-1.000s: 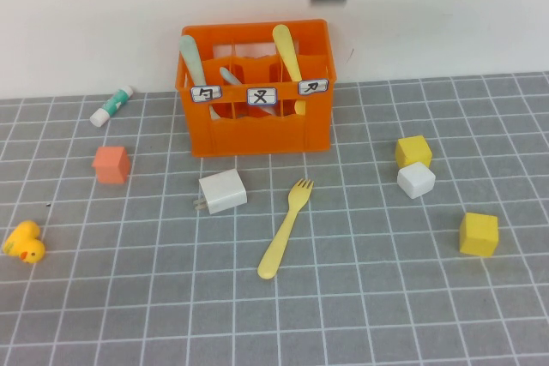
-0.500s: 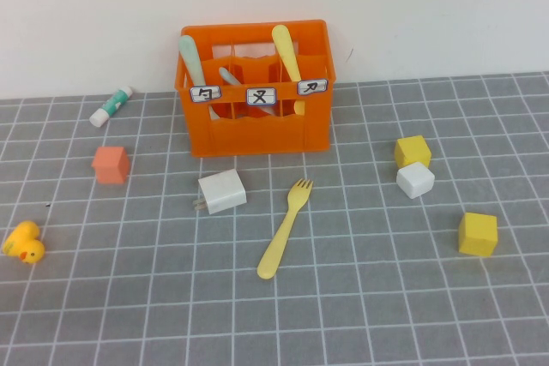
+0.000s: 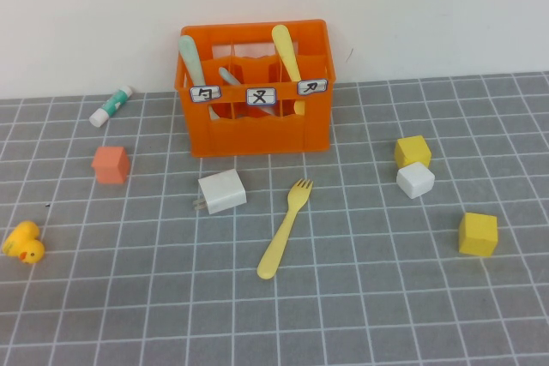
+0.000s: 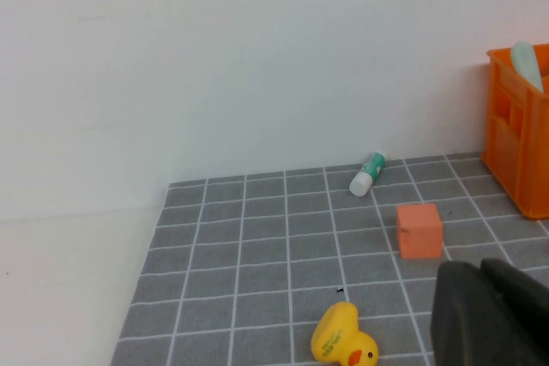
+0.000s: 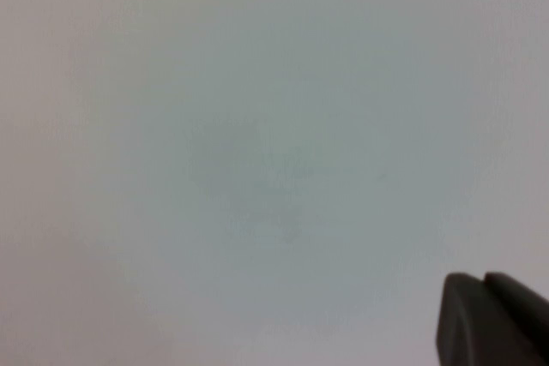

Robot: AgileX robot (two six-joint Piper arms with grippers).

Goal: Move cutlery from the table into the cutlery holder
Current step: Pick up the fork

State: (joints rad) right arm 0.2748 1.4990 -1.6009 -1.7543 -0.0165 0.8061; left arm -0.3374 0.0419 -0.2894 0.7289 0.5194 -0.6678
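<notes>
Cutlery holder at the table's rear holds three utensils — mint spoon, grey utensil, yellow knife — one yellow fork lies on the mat before it, unplaced; left gripper and right gripper both closed, empty, clear of the work.

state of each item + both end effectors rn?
yellow fork: flat on table, not stowed
cutlery holder: upright
mint spoon: standing in holder
grey utensil: leaning in holder
yellow knife: standing in holder
left end effector: shut, empty, near duck
right end effector: shut, empty, facing blank wall
</notes>
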